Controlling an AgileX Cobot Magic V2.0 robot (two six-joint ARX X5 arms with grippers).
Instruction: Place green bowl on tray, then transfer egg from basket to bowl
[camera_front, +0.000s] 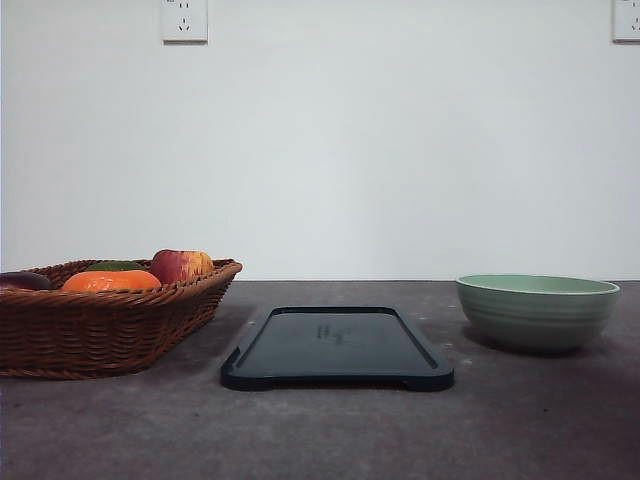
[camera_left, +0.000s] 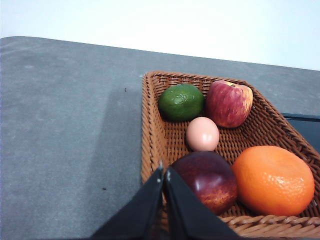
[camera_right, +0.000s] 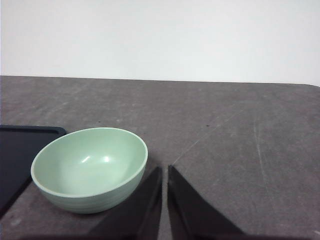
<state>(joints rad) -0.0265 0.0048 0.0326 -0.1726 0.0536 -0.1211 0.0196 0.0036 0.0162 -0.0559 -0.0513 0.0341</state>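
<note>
The green bowl (camera_front: 537, 309) stands on the table at the right, off the tray (camera_front: 337, 345), which lies empty in the middle. At the left sits the wicker basket (camera_front: 100, 318). In the left wrist view the egg (camera_left: 202, 133) rests in the basket (camera_left: 152, 130) among fruit. My left gripper (camera_left: 164, 171) is shut with nothing in it, above the basket's near rim. My right gripper (camera_right: 164, 171) is also shut and empty, just beside the green bowl (camera_right: 90, 167); a corner of the tray (camera_right: 20, 150) shows past the bowl.
Around the egg lie a green lime (camera_left: 181, 102), a red apple (camera_left: 229, 103), a dark plum (camera_left: 210, 180) and an orange (camera_left: 274, 180). Grey tabletop stretches beyond the basket and beside the bowl. A white wall stands behind the table.
</note>
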